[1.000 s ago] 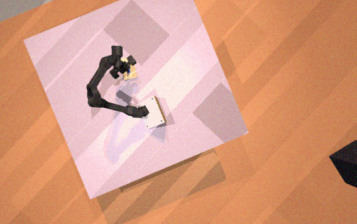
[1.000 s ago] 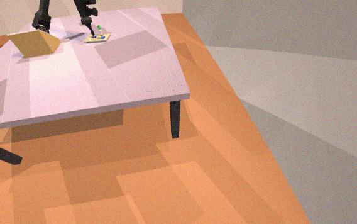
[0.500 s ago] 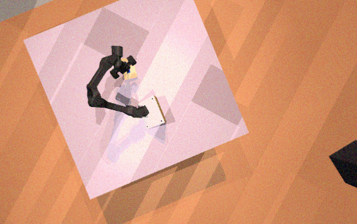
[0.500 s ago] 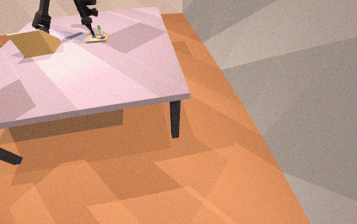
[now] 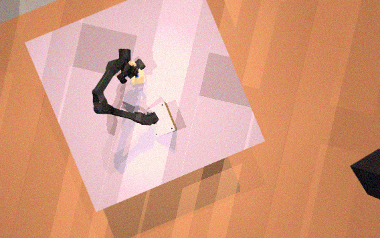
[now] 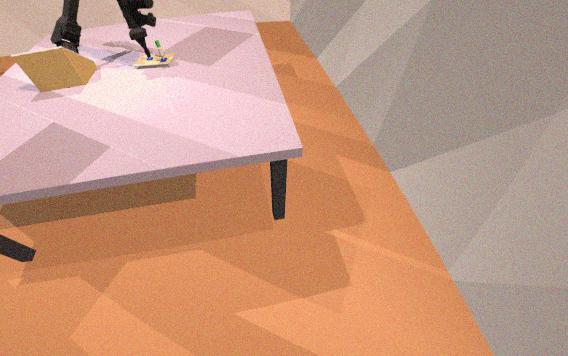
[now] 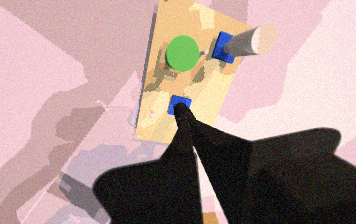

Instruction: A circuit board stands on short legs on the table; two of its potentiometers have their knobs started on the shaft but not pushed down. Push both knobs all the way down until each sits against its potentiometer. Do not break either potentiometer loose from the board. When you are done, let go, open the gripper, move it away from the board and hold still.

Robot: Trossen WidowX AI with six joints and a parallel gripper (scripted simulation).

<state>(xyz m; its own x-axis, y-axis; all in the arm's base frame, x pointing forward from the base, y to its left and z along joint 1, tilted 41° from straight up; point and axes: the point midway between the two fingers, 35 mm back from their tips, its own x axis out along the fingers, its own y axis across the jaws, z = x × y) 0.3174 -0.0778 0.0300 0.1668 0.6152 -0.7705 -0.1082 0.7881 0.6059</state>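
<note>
The tan circuit board (image 5: 140,81) (image 6: 141,64) (image 7: 172,25) stands on the table. My gripper (image 6: 149,56) (image 7: 187,122) is shut, its tips over the nearer blue potentiometer (image 6: 150,59) (image 7: 174,109) and very close to it or touching. No knob shows there; the tips hide its middle. The other blue potentiometer (image 6: 163,60) (image 7: 220,46) carries a pale upright cylinder (image 6: 161,52) (image 7: 245,42). A green round-topped part (image 6: 158,43) (image 7: 182,53) stands beside it in the wrist view. Whether either knob sits against its potentiometer cannot be told.
A white-topped tan box or panel (image 5: 166,117) (image 6: 60,72) stands on the pink table (image 5: 214,127) (image 6: 200,125), beside the arm's base. The board lies beyond it, under the arm's wrist. A black object (image 5: 369,174) is off the table at the right in the top view.
</note>
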